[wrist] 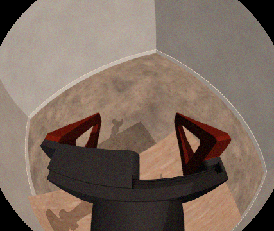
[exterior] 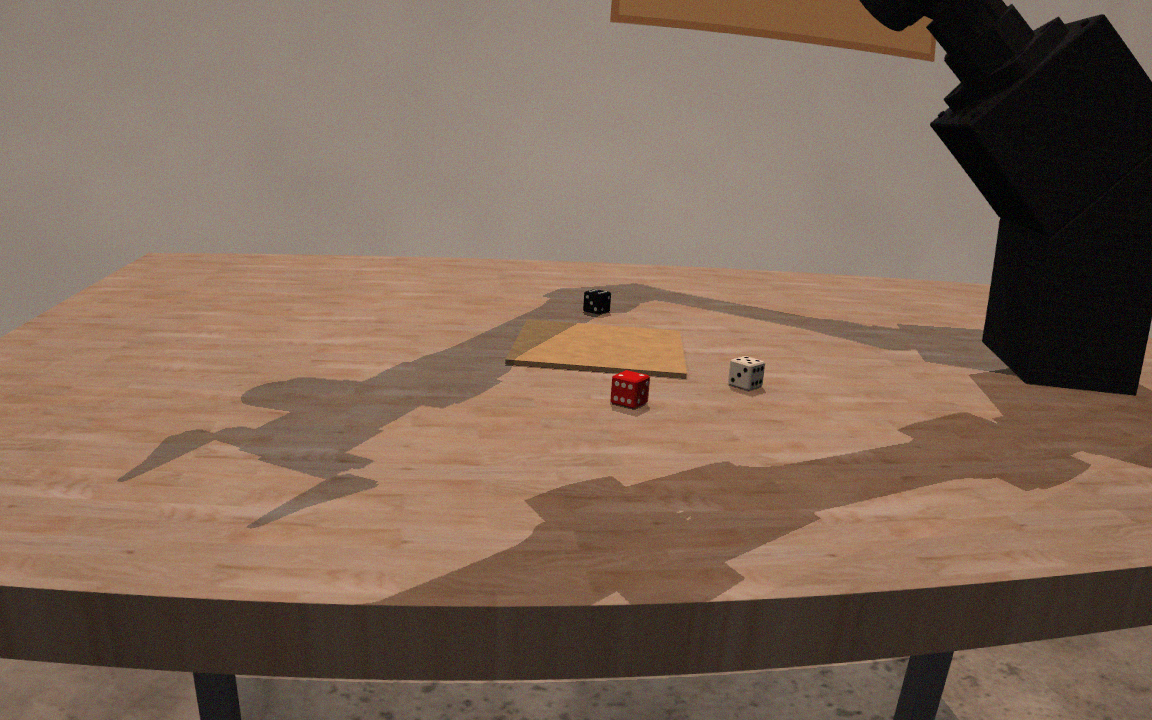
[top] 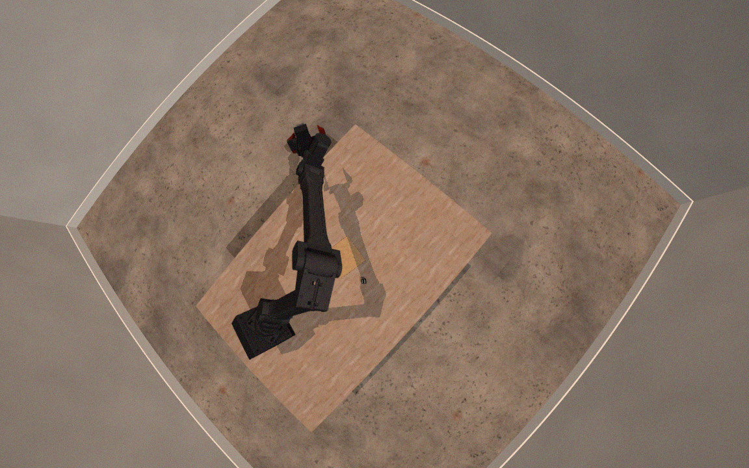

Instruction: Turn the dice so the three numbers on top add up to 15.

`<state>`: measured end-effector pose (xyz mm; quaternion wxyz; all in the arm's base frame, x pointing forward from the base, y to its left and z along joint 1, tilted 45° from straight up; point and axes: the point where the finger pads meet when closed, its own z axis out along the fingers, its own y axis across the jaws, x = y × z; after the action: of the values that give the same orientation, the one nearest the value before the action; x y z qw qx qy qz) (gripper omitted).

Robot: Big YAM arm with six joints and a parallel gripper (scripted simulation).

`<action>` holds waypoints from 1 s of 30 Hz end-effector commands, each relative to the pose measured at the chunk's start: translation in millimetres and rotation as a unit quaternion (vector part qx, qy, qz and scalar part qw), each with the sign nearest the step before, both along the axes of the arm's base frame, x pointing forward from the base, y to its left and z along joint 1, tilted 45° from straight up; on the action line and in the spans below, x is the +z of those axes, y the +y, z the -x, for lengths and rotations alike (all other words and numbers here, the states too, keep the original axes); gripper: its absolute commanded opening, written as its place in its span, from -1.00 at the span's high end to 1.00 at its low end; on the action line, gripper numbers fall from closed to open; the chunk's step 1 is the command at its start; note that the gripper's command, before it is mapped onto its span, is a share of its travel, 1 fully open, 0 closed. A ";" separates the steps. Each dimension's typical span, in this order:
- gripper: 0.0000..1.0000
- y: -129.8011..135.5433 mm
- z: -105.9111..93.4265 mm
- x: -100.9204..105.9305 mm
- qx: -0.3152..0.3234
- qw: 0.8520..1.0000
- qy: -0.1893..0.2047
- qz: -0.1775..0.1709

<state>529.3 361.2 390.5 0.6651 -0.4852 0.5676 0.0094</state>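
Working outward from the mat (top: 350, 259) (exterior: 620, 349), seen from the exterior side: mat lies flat on the wooden table (top: 412, 233) (exterior: 204, 358) (wrist: 159, 160), yellowish, an arm shadow across its far left part. Red die (exterior: 629, 390) sits just in front of the mat's near edge, off the mat, six pips toward the viewer; top number too foreshortened to read surely. White die (exterior: 746, 373) rests to the right of the mat, well clear of its edge, top face looking like a five, three and six on the visible sides. Black die (top: 363, 280) (exterior: 596, 302) stands just beyond the mat's far edge, also on the wood; top number unreadable. So all three dice lie outside the mat. Farther right of it, the arm's base (top: 251, 353) stands on the table. From above, the arm (top: 314, 215) passes over one side of the mat and hides part of it. Its gripper (top: 306, 134) (wrist: 137, 117) hangs well away from the mat, red fingers spread wide, nothing between them. Farthest off, behind the mat, a brown-framed board (exterior: 768, 22) shows against the wall.
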 end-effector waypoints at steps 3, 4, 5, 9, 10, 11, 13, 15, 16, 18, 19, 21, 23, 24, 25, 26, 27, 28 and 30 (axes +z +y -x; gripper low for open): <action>-1.00 1.5 2.2 6.3 0.002 1.000 -0.005 -0.003; -1.00 1.5 2.2 6.3 0.002 1.000 -0.005 -0.003; -1.00 1.5 2.2 6.3 0.002 1.000 -0.005 -0.003; -1.00 1.5 2.2 6.3 0.002 1.000 -0.005 -0.003; -1.00 1.5 2.2 6.3 0.002 1.000 -0.005 -0.003; -1.00 1.5 2.2 6.3 0.002 1.000 -0.005 -0.003; -1.00 1.5 2.2 6.3 0.002 1.000 -0.005 -0.003; -1.00 1.5 2.2 6.3 0.002 1.000 -0.005 -0.003; -1.00 1.5 2.2 6.3 0.002 1.000 -0.005 -0.003; -1.00 12.1 15.6 59.8 0.016 0.999 -0.044 -0.028; -1.00 4.2 10.5 58.4 0.008 0.999 -0.043 -0.024; -1.00 -16.7 4.3 23.9 -0.008 1.000 -0.019 -0.001; -1.00 -35.7 -0.3 19.3 -0.024 1.000 -0.015 0.009; -1.00 -50.0 -3.2 15.6 -0.035 0.999 -0.012 0.016; -1.00 -67.6 -6.1 11.1 -0.049 0.998 -0.009 0.025; -1.00 -88.5 -8.9 5.5 -0.065 0.997 -0.004 0.036; -1.00 -88.1 -8.6 5.6 -0.064 0.997 -0.004 0.035; -1.00 -112.5 -10.9 -1.0 -0.083 0.995 0.002 0.048; -1.00 -138.8 -11.6 -8.6 -0.102 0.993 0.010 0.061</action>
<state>544.2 254.6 367.3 0.6262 -0.4658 0.6223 -0.0594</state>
